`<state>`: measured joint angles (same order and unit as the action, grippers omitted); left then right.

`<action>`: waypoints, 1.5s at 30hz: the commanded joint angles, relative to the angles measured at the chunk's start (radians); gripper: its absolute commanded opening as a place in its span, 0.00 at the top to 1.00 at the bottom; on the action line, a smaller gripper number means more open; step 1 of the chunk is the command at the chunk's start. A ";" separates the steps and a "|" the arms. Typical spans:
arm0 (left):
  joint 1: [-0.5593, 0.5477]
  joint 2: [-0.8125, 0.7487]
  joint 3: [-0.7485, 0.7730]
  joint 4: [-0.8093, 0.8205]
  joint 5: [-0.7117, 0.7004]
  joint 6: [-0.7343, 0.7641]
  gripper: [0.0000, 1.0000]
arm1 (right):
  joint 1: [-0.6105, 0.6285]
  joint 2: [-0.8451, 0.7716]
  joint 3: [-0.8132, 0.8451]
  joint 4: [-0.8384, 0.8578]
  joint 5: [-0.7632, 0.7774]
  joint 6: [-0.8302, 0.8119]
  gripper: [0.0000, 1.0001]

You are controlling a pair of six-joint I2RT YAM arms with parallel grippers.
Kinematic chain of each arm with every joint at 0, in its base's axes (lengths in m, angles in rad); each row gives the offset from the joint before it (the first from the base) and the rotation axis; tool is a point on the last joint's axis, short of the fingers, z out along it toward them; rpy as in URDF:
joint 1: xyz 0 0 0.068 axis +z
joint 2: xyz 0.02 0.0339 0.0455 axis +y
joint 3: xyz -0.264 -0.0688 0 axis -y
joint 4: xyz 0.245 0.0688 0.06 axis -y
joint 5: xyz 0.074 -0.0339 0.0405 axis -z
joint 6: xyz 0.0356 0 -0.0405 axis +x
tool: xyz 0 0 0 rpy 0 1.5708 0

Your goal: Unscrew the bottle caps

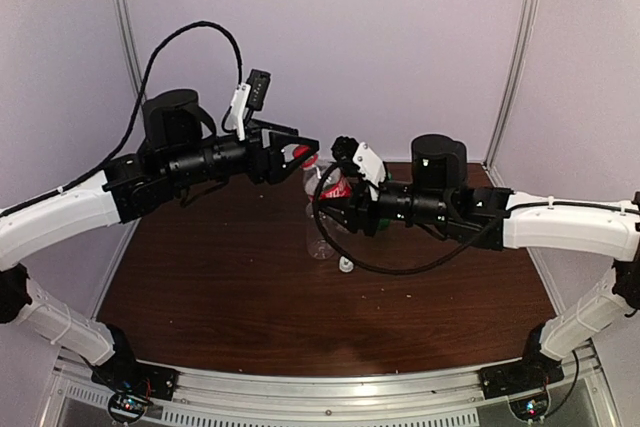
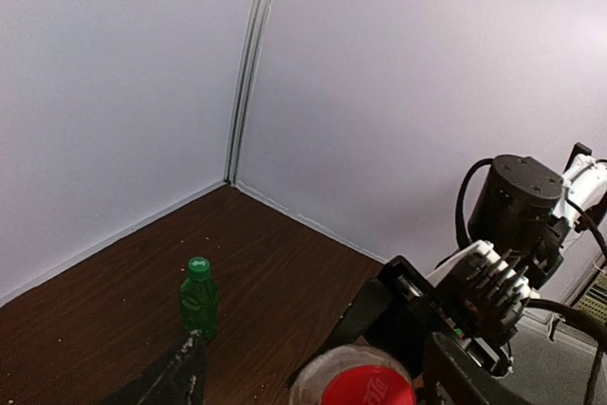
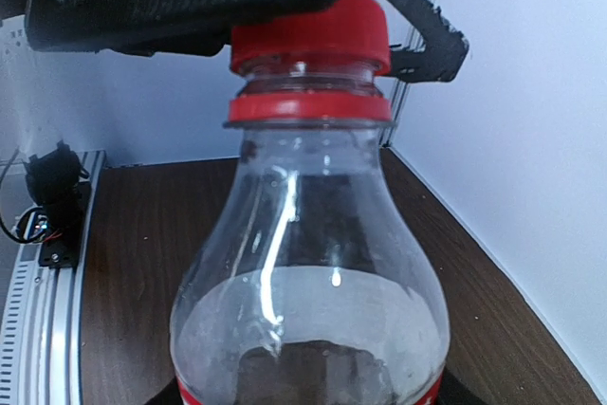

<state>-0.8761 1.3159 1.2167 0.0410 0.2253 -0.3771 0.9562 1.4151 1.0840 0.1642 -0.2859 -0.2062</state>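
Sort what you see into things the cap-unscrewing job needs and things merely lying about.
Job: red cap, red-labelled bottle, green cap, green bottle, clear bottle, white cap.
Just there: table, black cable, corner post.

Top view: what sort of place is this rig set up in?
Probably a lab test booth, not a home: plain pale wall panels, metal corner posts, a dark wood-grain tabletop and an aluminium mounting rail.
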 commanded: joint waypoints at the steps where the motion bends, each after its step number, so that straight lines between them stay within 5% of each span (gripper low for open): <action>1: 0.027 -0.086 -0.029 0.046 0.200 0.106 0.17 | -0.024 -0.049 0.001 -0.055 -0.214 -0.018 0.45; 14: 0.061 -0.082 -0.057 0.122 0.678 0.213 0.13 | -0.063 0.059 0.149 -0.200 -0.743 0.017 0.44; 23: 0.061 -0.022 -0.060 0.201 0.820 0.184 0.36 | -0.073 0.128 0.195 -0.168 -0.917 0.080 0.45; 35: 0.061 -0.008 -0.065 0.207 0.829 0.168 0.68 | -0.100 0.117 0.172 -0.090 -0.934 0.132 0.47; 39: 0.061 -0.014 -0.065 0.210 0.770 0.143 0.80 | -0.105 0.097 0.155 -0.094 -0.851 0.124 0.49; 45: 0.061 -0.027 -0.059 0.196 0.560 0.082 0.82 | -0.106 0.057 0.143 -0.132 -0.580 0.096 0.48</action>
<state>-0.8165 1.3014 1.1557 0.2104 0.9497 -0.2432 0.8597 1.5223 1.2350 0.0322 -1.1088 -0.1097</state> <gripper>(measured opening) 0.273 0.540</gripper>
